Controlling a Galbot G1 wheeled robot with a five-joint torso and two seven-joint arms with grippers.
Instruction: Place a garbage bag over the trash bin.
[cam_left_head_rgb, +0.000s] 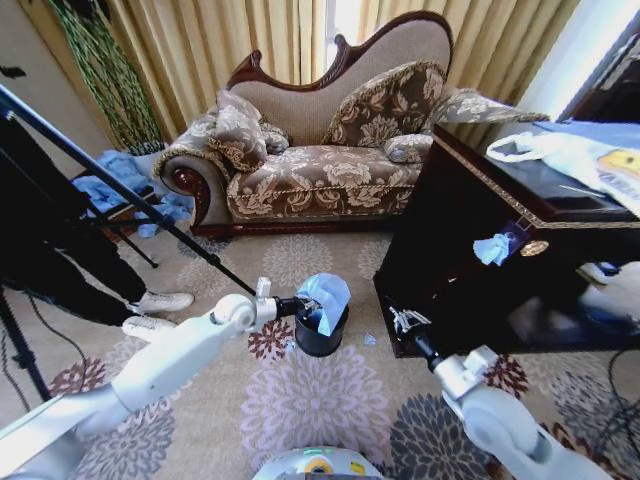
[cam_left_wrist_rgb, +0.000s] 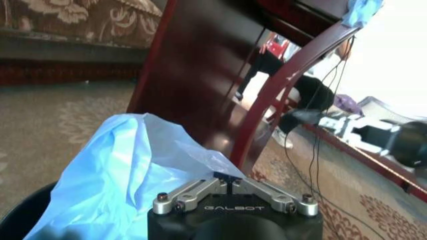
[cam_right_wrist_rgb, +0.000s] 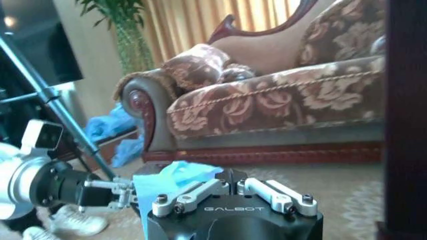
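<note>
Bag at the bin, not yet spread over it.

At frame centre the left end effector (cam_left_head_rgb: 293, 305) pinches the garbage bag (cam_left_head_rgb: 325, 295), bunched atop the trash bin (cam_left_head_rgb: 320, 335); the right end effector (cam_left_head_rgb: 405, 321), fingers together and empty, hovers just right. Opening and draping remain.

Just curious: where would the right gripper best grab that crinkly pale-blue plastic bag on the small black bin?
Probably the loose raised edge of the garbage bag, from the robot's right: it stands free above the trash bin, opposite the left gripper.
</note>
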